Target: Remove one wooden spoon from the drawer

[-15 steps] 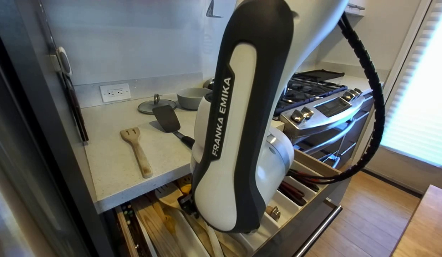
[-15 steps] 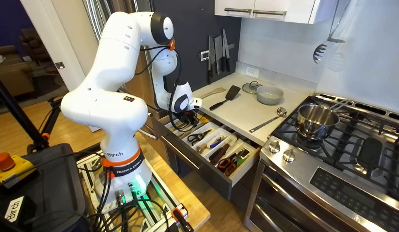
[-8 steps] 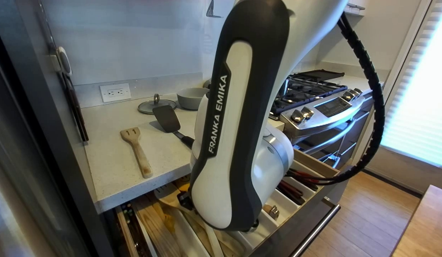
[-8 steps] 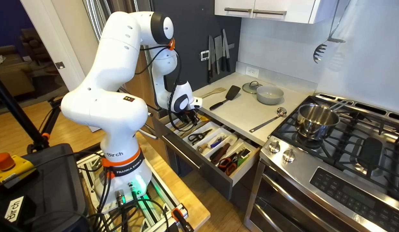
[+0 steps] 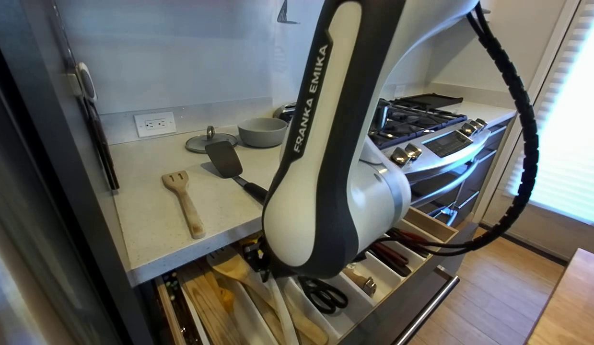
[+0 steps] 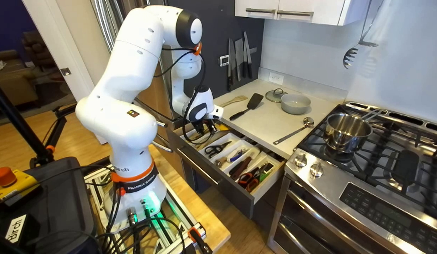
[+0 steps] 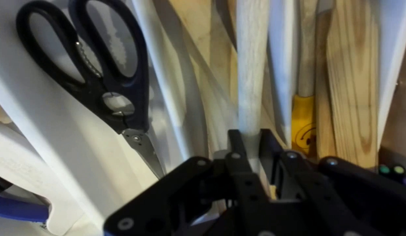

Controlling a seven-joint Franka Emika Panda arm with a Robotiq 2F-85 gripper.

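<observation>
Wrist view, left to right: black scissors (image 7: 140, 95) come first; next, the fingers (image 7: 235, 142) pinch the pale handle of what is probably the wooden spoon (image 7: 252, 65), its far end hidden beneath them; then come a yellow tool (image 7: 303, 127) with a smiling face and a striped wooden piece (image 7: 353, 82). In an exterior view, going the same way, a slotted wooden turner (image 5: 187, 206) rests on the surface (image 5: 143, 225); more of the spoon's handle shows than half a second ago, likely riding up with the fingers; and the arm (image 5: 316, 158) has risen, uncovering the scissors. That suggests the lift has just begun. Removal is not done, though: the spoon is within or just over the drawer (image 6: 232, 195), which of the two cannot be told. Next should come a steady rise, lest the hidden end snag.
</observation>
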